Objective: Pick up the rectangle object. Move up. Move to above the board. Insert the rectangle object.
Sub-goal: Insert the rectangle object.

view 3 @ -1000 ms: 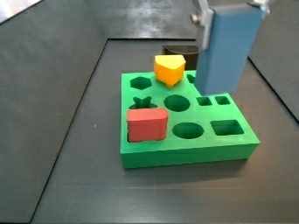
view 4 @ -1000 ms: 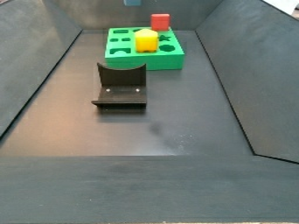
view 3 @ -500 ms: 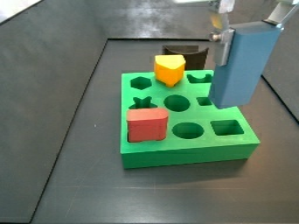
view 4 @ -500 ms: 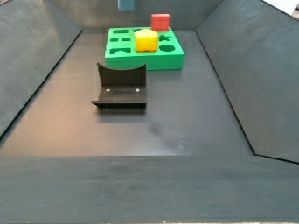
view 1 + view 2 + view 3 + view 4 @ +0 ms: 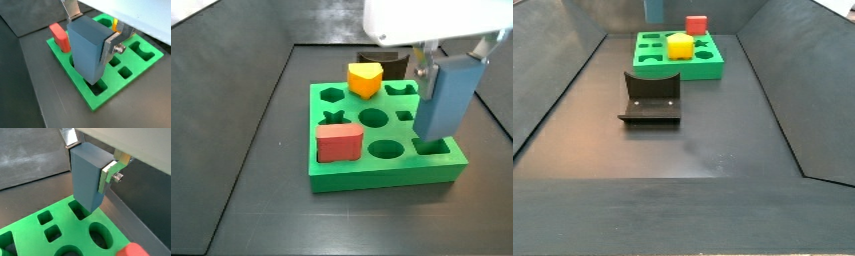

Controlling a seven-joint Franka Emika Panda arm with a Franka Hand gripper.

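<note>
On the board (image 5: 385, 175), a red block (image 5: 338, 144) fills a left-edge hole and a yellow block (image 5: 365, 79) a rear one. My gripper (image 5: 93, 31) clamps the rectangle object (image 5: 445, 96) upright, its foot over the right-corner square hole.

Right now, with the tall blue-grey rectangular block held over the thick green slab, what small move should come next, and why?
Probably a slow, straight descent. The gripper is over the green slab, and its fingers clamp the blue-grey block upright. In a side view the block's lower end sits at a square hole near the slab's corner. Both wrist views suggest it is still above the hole, so keep it vertical.
</note>
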